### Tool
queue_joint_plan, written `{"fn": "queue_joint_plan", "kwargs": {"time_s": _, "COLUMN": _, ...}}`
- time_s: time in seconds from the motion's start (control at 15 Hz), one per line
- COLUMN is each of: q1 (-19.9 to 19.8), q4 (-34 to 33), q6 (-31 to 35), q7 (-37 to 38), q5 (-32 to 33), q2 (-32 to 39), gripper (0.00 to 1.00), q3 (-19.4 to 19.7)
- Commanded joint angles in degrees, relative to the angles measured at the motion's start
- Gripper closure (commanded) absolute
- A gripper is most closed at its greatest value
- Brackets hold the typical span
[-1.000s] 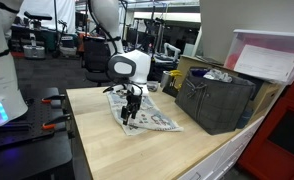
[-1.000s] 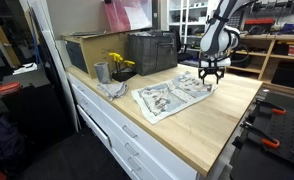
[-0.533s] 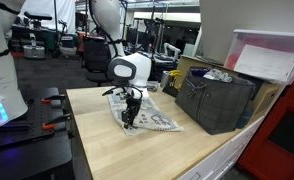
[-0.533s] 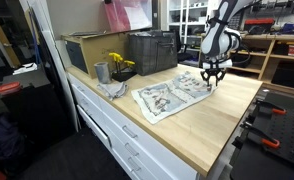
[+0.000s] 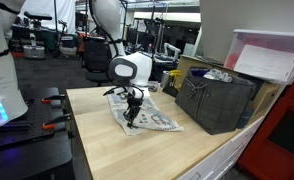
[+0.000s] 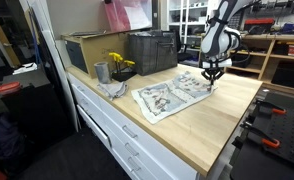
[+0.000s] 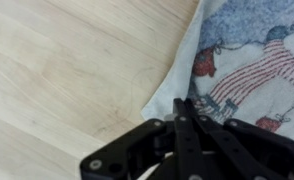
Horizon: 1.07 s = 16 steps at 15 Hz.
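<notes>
Both jaws pinch the printed cloth (image 7: 249, 62) at its edge on the wooden counter (image 7: 67, 70).

A white printed cloth (image 7: 249, 60) is patterned with cartoon figures in red-and-white stripes and blue patches. The gripper (image 7: 184, 104) is seen in black, the bench (image 7: 67, 70) in pale wood grain. Along the back edge a tote bag (image 6: 152, 52) is shown in dark grey, with yellow-handled tools (image 6: 119, 62) beside it.

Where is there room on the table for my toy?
The light wooden tabletop is bare past the white cartoon-printed cloth, at the end away from the dark grey fabric tote bag. It is crowded by that bag, by the metal cup and the yellow-handled tools, and where the black end effector pinches the cloth's edge.
</notes>
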<state>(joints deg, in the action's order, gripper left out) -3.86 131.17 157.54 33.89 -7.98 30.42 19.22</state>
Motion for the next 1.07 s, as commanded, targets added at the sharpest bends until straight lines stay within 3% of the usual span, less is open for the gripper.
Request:
{"fn": "queue_joint_plan", "kwargs": {"time_s": 0.0, "q1": 1.25, "q4": 0.28, "q6": -0.09, "q7": -0.10, "q5": 1.07, "q2": -0.63, "gripper": 1.00, "q3": 1.11}}
{"fn": "queue_joint_plan", "kwargs": {"time_s": 0.53, "q1": 10.53, "q4": 3.37, "q6": -4.03, "q7": 10.60, "q5": 12.70, "q2": -1.10, "gripper": 1.00, "q3": 15.47}}
{"fn": "queue_joint_plan", "kwargs": {"time_s": 1.0, "q1": 15.45, "q4": 3.57, "q6": -13.30, "q7": 21.53, "q5": 21.59, "q2": -1.91, "gripper": 1.00, "q3": 22.62}}
